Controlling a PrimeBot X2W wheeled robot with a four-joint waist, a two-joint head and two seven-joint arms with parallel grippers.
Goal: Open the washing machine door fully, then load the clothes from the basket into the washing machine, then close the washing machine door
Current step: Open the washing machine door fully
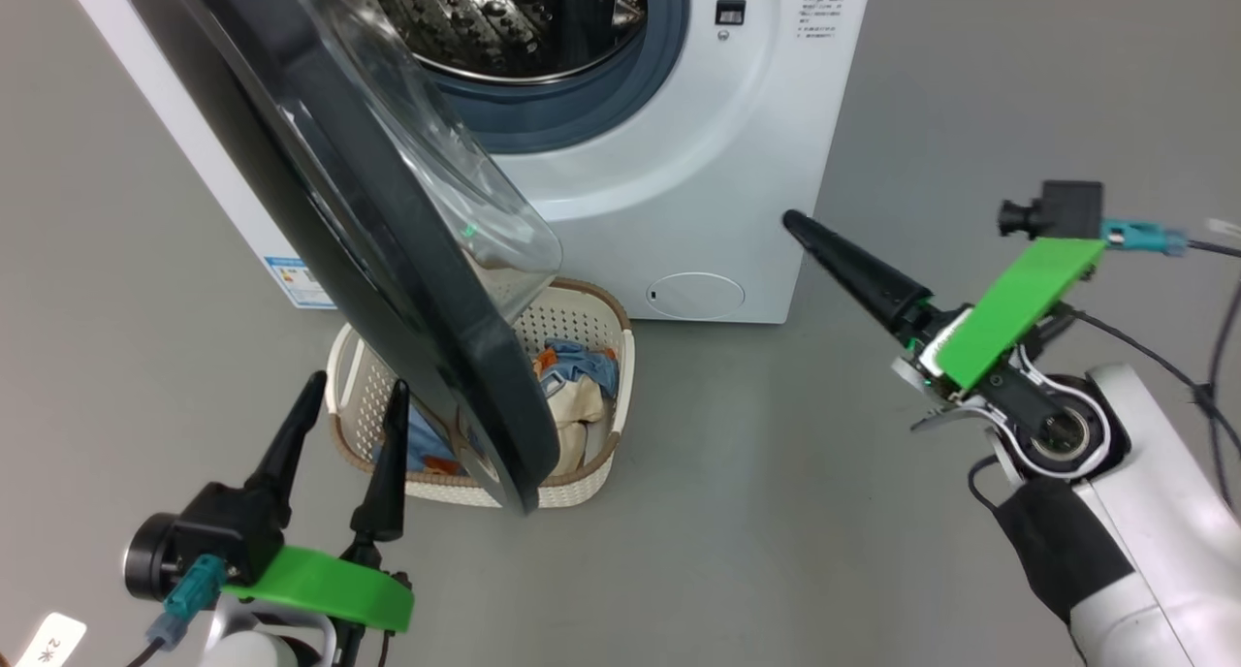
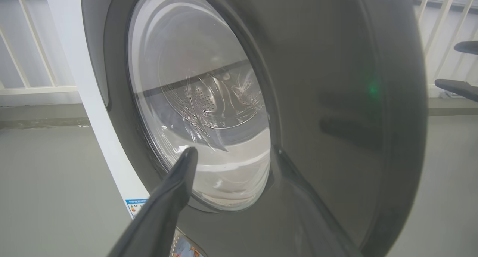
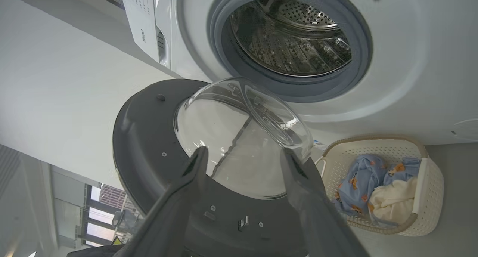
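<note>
Door's out: the washing machine door (image 1: 388,260) stands swung away from the washing machine (image 1: 679,143), slanting from the upper left of the head view down to centre. Its black lower edge cuts across the basket (image 1: 620,323) and covers part of the clothes (image 1: 582,386) heaped inside, while the drum mouth up top sits uncovered. Left gripper (image 1: 357,383) is at lower left, jaws spread, squeezed in just beside the door's outer face and the basket's left rim; right gripper (image 3: 244,152), jaws spread and holding nothing, hangs at the right over bare grey floor (image 1: 776,512), well apart from door and basket.
</note>
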